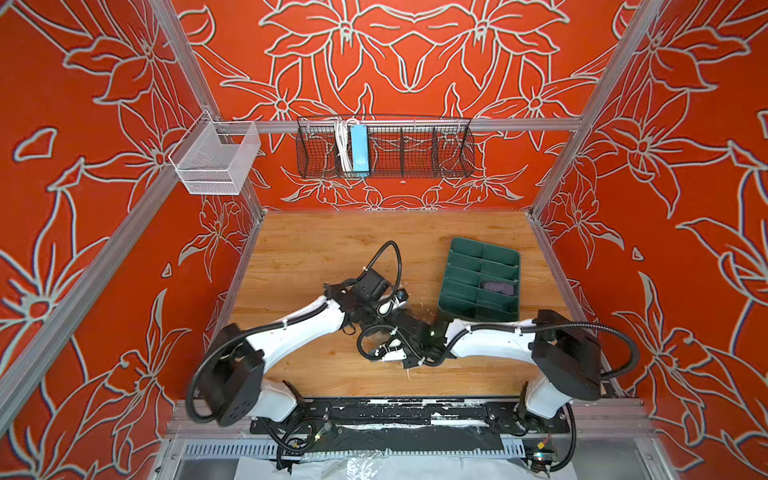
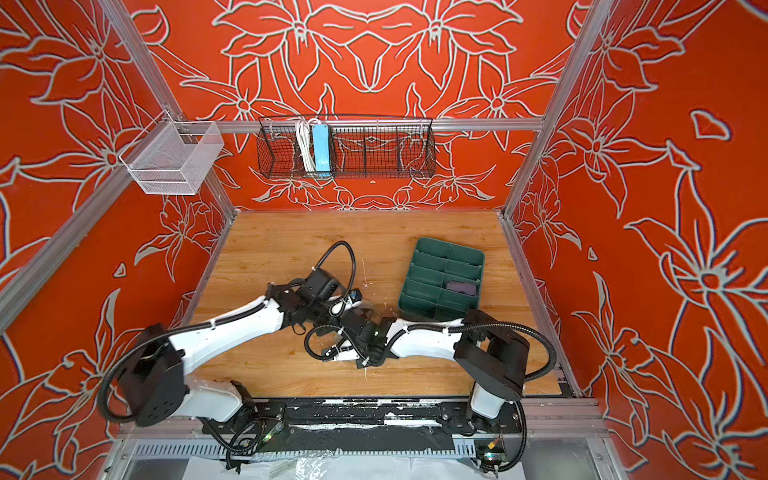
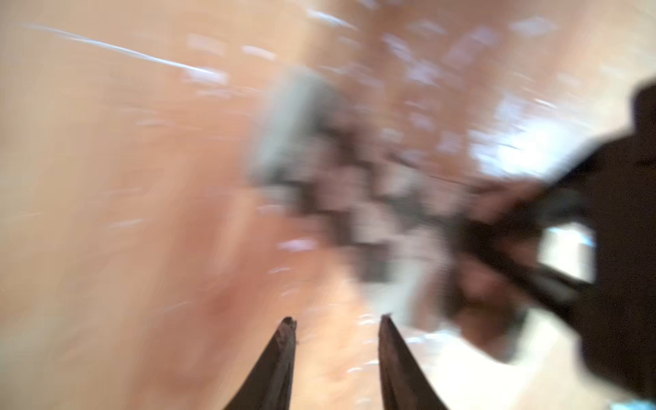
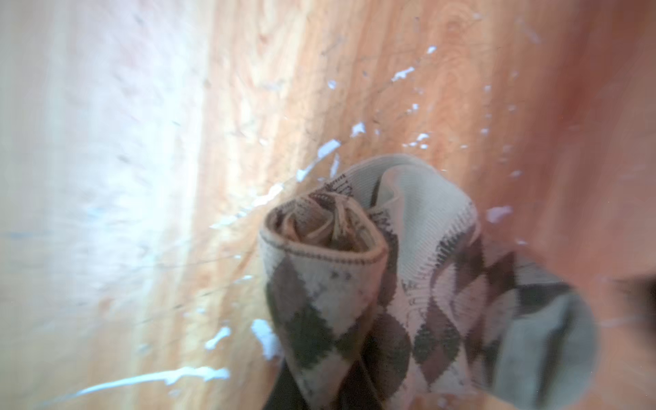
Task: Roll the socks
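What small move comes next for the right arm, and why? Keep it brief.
Probably keep working on the argyle sock, as much of it is still unrolled: the right gripper is shut on it, the left gripper has its fingers apart and empty, and the purple sock already lies in the green tray.

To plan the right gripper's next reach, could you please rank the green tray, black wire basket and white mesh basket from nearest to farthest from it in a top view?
1. Green tray, on the table, to the right.
2. Black wire basket, middle of the back rail.
3. White mesh basket, back-left corner.
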### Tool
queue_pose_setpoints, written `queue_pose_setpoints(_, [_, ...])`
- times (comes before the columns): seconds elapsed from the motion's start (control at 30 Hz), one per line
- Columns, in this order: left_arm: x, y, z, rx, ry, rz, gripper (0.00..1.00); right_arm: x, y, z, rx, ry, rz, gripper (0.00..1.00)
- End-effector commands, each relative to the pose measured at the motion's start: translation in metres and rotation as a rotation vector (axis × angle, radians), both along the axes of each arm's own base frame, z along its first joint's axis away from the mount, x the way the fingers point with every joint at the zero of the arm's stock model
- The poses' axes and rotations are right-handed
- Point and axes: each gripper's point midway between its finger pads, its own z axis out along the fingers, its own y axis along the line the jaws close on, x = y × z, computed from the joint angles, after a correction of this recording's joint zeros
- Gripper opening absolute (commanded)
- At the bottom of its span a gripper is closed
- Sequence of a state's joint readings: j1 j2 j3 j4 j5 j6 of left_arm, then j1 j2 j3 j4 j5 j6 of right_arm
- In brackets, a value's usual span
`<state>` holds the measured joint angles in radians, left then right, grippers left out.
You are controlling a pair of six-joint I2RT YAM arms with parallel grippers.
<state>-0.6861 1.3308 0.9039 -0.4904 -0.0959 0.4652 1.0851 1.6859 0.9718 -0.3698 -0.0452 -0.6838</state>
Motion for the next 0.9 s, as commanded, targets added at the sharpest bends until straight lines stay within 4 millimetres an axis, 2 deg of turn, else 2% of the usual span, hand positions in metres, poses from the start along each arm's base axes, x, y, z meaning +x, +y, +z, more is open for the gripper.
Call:
queue_pose_setpoints(0.0, [0.041,0.043,0.064,0.0,-0.404,0.249,0.45,-0.047,-0.032,-0.015,-0.123,0.388,-0.074,0.0])
queue_pose_setpoints(0.1, [0.039,0.084,0.12,-0.041,-0.647,0.418,0.58,-0.032,-0.026,-0.011,-0.128,0.484,-0.188,0.0])
queue_pose_setpoints(0.2, [0.018,0.103,0.159,-0.136,-0.768,0.423,0.61,-0.032,-0.024,-0.009,-0.161,0.647,-0.198,0.0])
queue_pose_setpoints(0.27, [0.001,0.1,0.174,-0.233,-0.789,0.354,0.6,-0.026,-0.026,-0.016,-0.196,0.7,-0.23,0.0])
queue_pose_setpoints(0.33, [-0.024,0.079,0.174,-0.311,-0.73,0.166,0.59,-0.019,-0.029,-0.024,-0.234,0.736,-0.255,0.0])
queue_pose_setpoints(0.4, [-0.052,0.048,0.16,-0.365,-0.645,-0.078,0.58,-0.009,-0.029,-0.032,-0.258,0.758,-0.299,0.0])
queue_pose_setpoints(0.47, [-0.069,0.028,0.138,-0.363,-0.542,-0.211,0.58,0.0,-0.028,-0.036,-0.259,0.786,-0.338,0.0])
queue_pose_setpoints(0.57, [-0.083,0.004,0.084,-0.19,-0.437,-0.379,0.58,0.01,-0.026,-0.043,-0.251,0.807,-0.382,0.0])
queue_pose_setpoints(0.67, [-0.097,-0.02,0.028,0.023,-0.437,-0.572,0.63,0.016,-0.026,-0.047,-0.266,0.804,-0.403,0.0])
queue_pose_setpoints(0.8, [-0.085,-0.042,-0.011,0.057,-0.336,-0.493,0.63,0.023,-0.027,-0.05,-0.277,0.771,-0.407,0.0])
queue_pose_setpoints(0.87, [-0.078,-0.046,-0.022,0.07,-0.301,-0.432,0.63,0.025,-0.026,-0.048,-0.267,0.753,-0.403,0.0])
